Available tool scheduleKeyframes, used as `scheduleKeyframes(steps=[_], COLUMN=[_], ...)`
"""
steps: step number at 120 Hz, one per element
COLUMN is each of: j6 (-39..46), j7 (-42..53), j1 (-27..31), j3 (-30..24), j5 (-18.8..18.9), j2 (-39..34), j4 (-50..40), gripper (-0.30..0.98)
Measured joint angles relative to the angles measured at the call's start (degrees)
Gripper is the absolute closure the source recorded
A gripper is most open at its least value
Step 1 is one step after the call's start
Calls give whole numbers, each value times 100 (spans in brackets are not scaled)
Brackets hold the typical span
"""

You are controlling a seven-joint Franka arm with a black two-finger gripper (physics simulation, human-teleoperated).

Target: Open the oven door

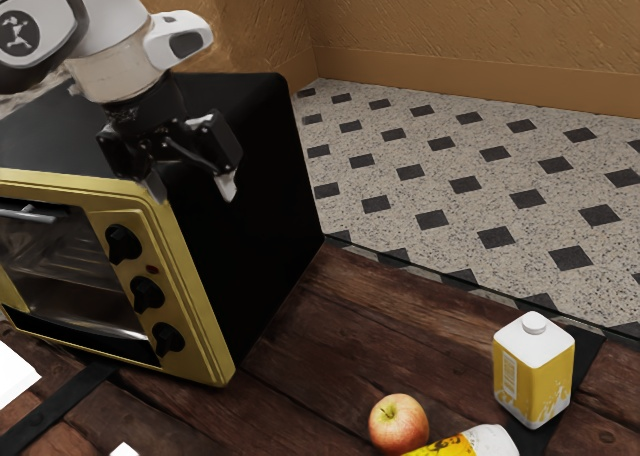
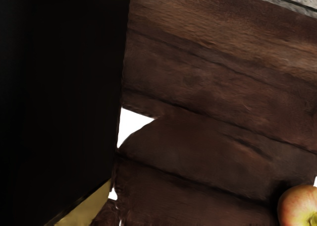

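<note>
My gripper [image 1: 191,188] is open in the exterior view, its two fingers apart with nothing held between them. It hangs at the top edge of the oven [image 1: 262,196], by the corner above the knobs. The oven has a black body and a yellow front frame. Its glass door [image 1: 75,281] stands upright in the front, with a metal handle [image 1: 30,214] near its top, over at the exterior view's left, apart from the fingers. In the wrist view, the oven's black side [image 2: 59,87] and a bit of yellow frame [image 2: 89,206] lie below my hand.
Several black knobs [image 1: 147,293] line the oven's front. On the wooden table [image 1: 310,346] stand a yellow and white carton [image 1: 535,370], an apple [image 1: 398,423] and a lying yellow bottle [image 1: 470,443]. The apple [image 2: 298,207] is also in the wrist view.
</note>
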Motion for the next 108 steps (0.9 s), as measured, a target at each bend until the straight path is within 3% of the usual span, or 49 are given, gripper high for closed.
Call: scheduleKeyframes(steps=[9,19,27,37,52,66,85,108], j6=[-60,-52,9,265,838,1209,1569,1499], j7=[-1252,-2472,-3333,-4280,-5476,-6391,-7310,-7719], j1=[-152,-182,326,1224,1786,2154,3243,3702], j3=[68,71,72,74,95,121,-197,-456], j5=[60,96,191,307,384,393,256,188], j2=[-236,-1438,-2349,-2604,-3163,-3209,-2877,-2964], j4=[-86,-988,-1545,-1941,-2666,-2817,-2816,-2987], gripper=[0,0,0,0,0,0,0,0])
